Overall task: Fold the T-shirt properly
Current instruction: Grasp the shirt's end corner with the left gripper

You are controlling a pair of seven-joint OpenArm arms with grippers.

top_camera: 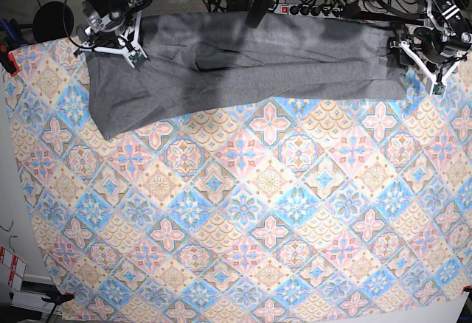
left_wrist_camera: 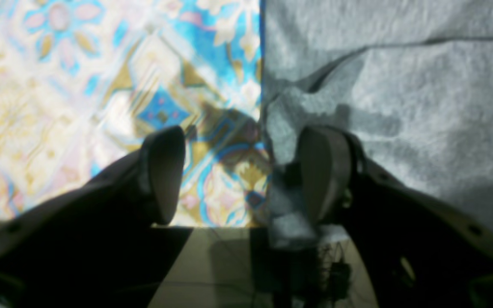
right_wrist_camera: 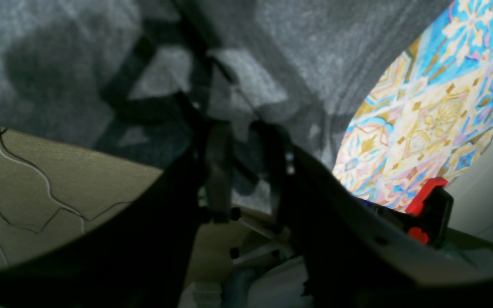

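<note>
My left claw [left_wrist_camera: 242,175] is at the upper right of the base view, its two fingers [left_wrist_camera: 163,173] spread wide with nothing between them. My right claw [right_wrist_camera: 240,171] is at the upper left, its fingers [right_wrist_camera: 218,171] nearly together, over grey cloth.

Both wrist views are showing blurred: the T-shirt [left_wrist_camera: 400,107] is running off the left wrist frame's right edge, and the right gripper [right_wrist_camera: 240,167] is sitting too dark to read.
</note>
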